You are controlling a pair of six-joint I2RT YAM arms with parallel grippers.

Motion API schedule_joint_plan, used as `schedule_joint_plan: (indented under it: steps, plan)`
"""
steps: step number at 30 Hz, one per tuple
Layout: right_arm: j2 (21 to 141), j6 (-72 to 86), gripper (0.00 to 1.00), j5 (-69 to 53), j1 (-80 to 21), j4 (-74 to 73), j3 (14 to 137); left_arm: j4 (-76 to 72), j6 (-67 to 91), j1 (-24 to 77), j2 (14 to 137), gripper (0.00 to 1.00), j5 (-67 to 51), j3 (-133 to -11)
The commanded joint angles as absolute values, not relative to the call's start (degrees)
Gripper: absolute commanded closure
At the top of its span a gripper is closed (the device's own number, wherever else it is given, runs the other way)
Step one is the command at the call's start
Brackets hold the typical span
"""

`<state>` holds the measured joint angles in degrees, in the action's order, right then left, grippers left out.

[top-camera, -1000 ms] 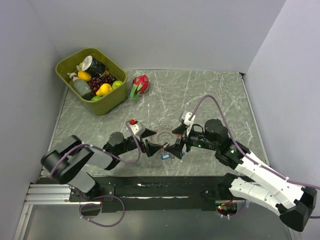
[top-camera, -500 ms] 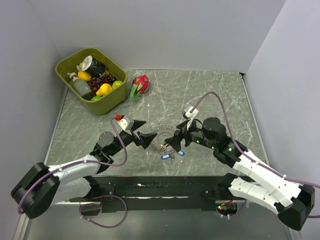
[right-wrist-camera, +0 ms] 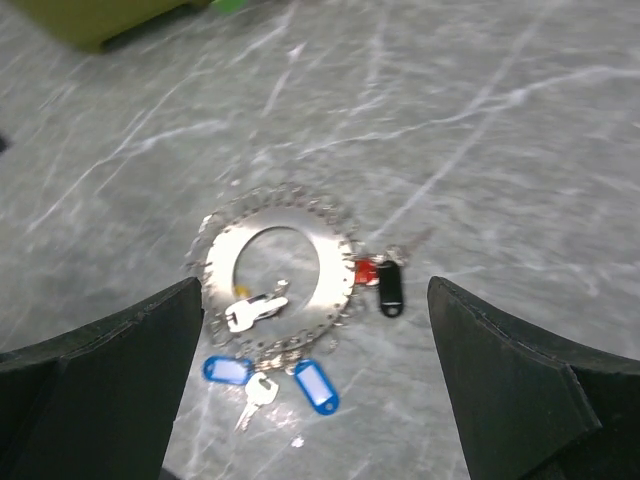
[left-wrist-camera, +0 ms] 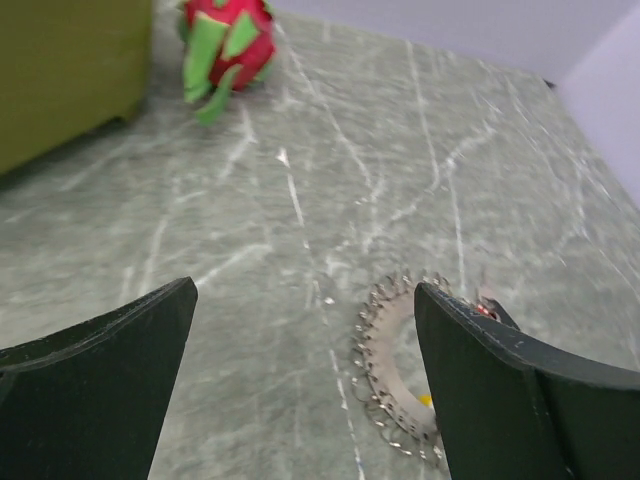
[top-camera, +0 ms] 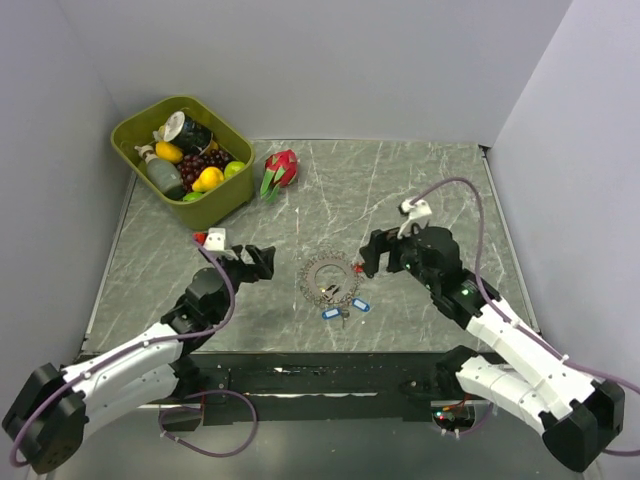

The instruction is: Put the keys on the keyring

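Note:
The keyring (top-camera: 326,280) lies flat on the marble table, a silvery toothed ring; it also shows in the right wrist view (right-wrist-camera: 275,275) and partly in the left wrist view (left-wrist-camera: 395,370). Two blue-tagged keys (right-wrist-camera: 315,385) (right-wrist-camera: 226,370) lie at its near edge, with a loose metal key (right-wrist-camera: 255,392) between them. A red tag (right-wrist-camera: 368,272) and a black tag (right-wrist-camera: 389,288) lie at its right side. A silver key (right-wrist-camera: 252,309) rests across the ring. My left gripper (top-camera: 262,262) is open, left of the ring. My right gripper (top-camera: 368,252) is open, right of it. Both are empty.
A green bin (top-camera: 183,160) of toy fruit and bottles stands at the back left. A red-and-green dragon fruit (top-camera: 281,169) lies beside it, also in the left wrist view (left-wrist-camera: 228,40). The table's near edge runs just below the keys.
Both grippers have let go of the keyring and drawn back, the left to the left, the right to the right. The ring now lies flat with the keys around it.

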<state>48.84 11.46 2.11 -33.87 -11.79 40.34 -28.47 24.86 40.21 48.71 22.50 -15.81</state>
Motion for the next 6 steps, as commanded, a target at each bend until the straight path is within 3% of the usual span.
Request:
schedule_joint_plan:
  steps: [1,6]
  plan:
    - [45.1,14.1,0.0,8.6,-30.2,-10.4,38.5,-26.1,24.3,40.3,44.3,0.04,28.9,-15.1]
    - [42.5,10.6,0.0,8.7,-24.7,-3.4,32.5,-28.4,22.4,40.4,42.6,0.04,28.1,-14.0]
